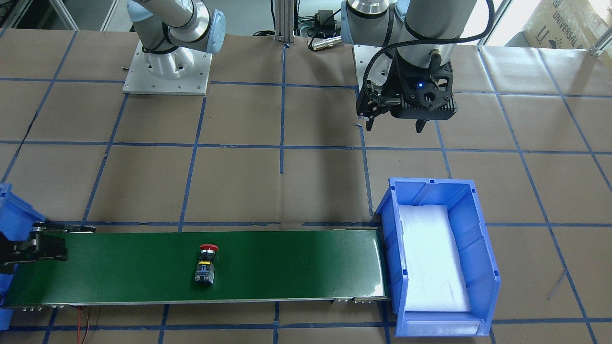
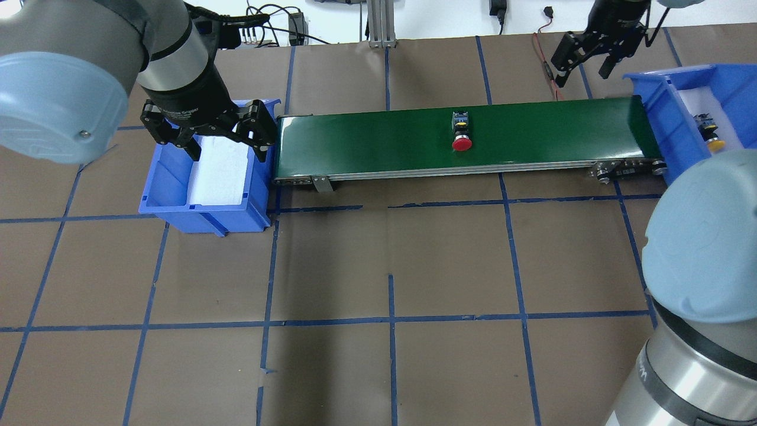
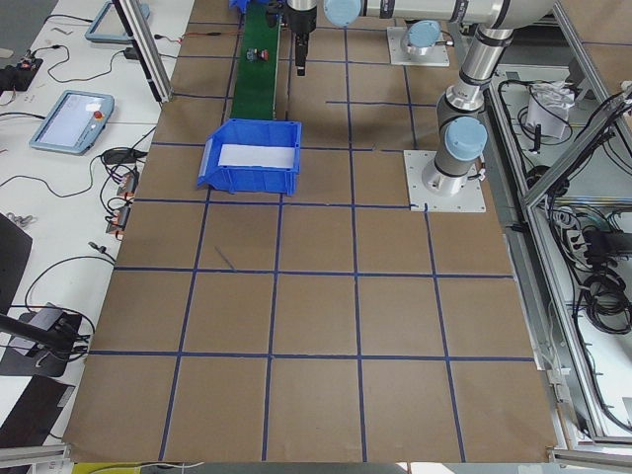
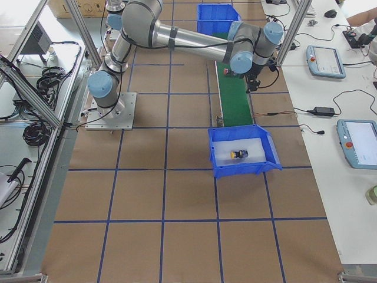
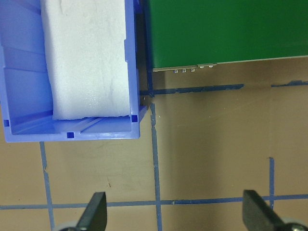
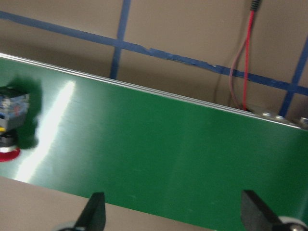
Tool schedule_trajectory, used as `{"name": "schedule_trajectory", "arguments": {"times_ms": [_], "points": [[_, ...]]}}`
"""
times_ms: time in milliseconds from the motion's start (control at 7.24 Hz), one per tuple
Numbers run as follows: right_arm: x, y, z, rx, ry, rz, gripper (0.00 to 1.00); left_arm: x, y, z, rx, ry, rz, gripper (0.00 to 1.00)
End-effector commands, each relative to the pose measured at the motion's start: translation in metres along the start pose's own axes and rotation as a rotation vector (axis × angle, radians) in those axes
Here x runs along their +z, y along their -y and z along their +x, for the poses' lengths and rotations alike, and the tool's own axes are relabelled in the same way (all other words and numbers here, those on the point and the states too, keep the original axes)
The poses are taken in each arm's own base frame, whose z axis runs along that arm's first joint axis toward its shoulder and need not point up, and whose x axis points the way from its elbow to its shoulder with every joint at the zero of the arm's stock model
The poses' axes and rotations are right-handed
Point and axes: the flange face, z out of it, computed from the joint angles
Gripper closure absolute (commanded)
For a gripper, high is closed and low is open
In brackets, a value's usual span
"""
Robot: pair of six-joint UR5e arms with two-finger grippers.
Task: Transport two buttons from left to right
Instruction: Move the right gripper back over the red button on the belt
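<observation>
The red button (image 2: 462, 134) lies on its side near the middle of the green conveyor belt (image 2: 378, 139); it also shows in the front-facing view (image 1: 206, 266) and at the left edge of the right wrist view (image 6: 9, 122). The yellow button (image 2: 710, 134) lies in the right blue bin (image 2: 656, 94), also visible from the right side (image 4: 238, 154). My left gripper (image 2: 227, 151) is open and empty above the table beside the left blue bin (image 2: 165, 183). My right gripper (image 2: 582, 65) is open and empty over the belt's far edge near the right bin.
White foam (image 1: 432, 258) lines the left bin, which abuts the belt's end (image 5: 149, 72). A red wire (image 6: 246, 57) runs on the table behind the belt. Brown paper with blue tape lines (image 2: 390, 319) covers the table.
</observation>
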Motion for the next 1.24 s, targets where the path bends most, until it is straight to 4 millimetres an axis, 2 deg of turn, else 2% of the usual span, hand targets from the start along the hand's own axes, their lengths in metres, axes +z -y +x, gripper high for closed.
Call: {"name": "schedule_trajectory", "arguments": {"times_ms": [0,276,414,690,828,966,1104], "points": [[0.028,0.011,-0.094,0.057,-0.017,0.018,0.01,0.001,0.001,0.000,0.001,0.000,-0.001,0.00],[0.052,0.012,-0.144,0.112,-0.027,0.055,0.01,0.001,0.001,-0.001,0.001,0.000,-0.003,0.00],[0.064,0.016,-0.144,0.127,-0.030,0.067,0.01,0.001,0.001,-0.001,0.001,0.000,-0.003,0.00],[0.083,0.012,-0.147,0.186,-0.025,0.047,0.01,0.001,0.000,0.002,0.004,-0.003,-0.004,0.00],[0.101,0.015,-0.144,0.189,-0.035,0.084,0.01,0.002,0.000,0.001,0.003,-0.004,-0.006,0.00],[0.111,0.015,-0.138,0.192,-0.087,0.100,0.01,0.002,0.001,0.000,0.003,-0.001,-0.004,0.00],[0.120,0.012,-0.137,0.199,-0.093,0.089,0.12,0.002,0.001,-0.001,0.001,-0.001,-0.004,0.00]]}}
